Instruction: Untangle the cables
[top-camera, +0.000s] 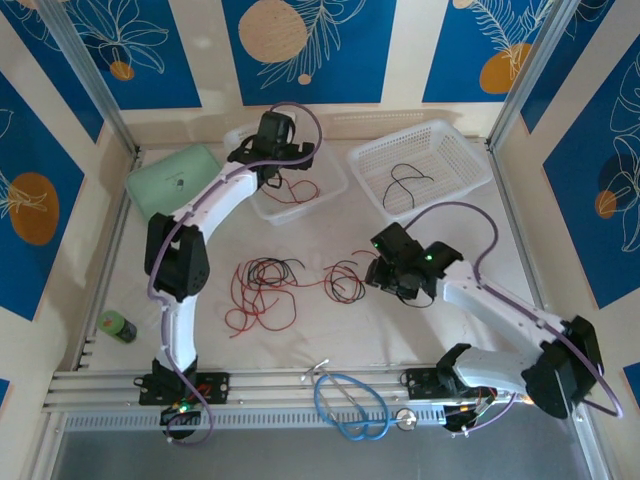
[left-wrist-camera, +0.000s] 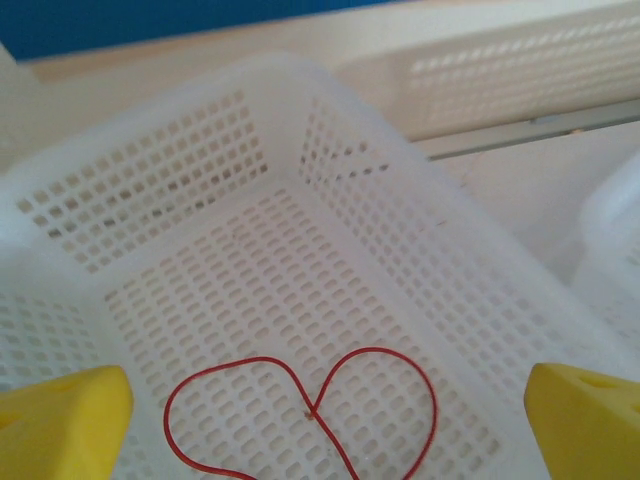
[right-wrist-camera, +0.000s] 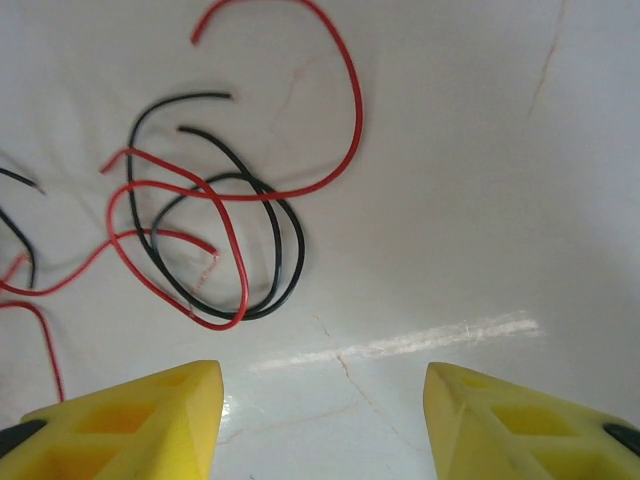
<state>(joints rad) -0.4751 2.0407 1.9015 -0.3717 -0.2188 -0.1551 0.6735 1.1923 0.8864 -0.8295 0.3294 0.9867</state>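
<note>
arms (top-camera: 225, 195): white shells, black joints | harness cable (top-camera: 455, 205): purple | pincer fingers (right-wrist-camera: 130, 420): yellow

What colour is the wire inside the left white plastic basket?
Red; the thin wire shows best in the left wrist view.

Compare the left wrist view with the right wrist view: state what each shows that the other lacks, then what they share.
Left wrist, not right wrist: a white perforated basket with one looped red cable lying on its floor.
Right wrist, not left wrist: black cables tangled with red cables on the bare white table.
Shared: yellow fingertips in the bottom corners, the left gripper and the right gripper both open with nothing between them, and red wire ahead.
</note>
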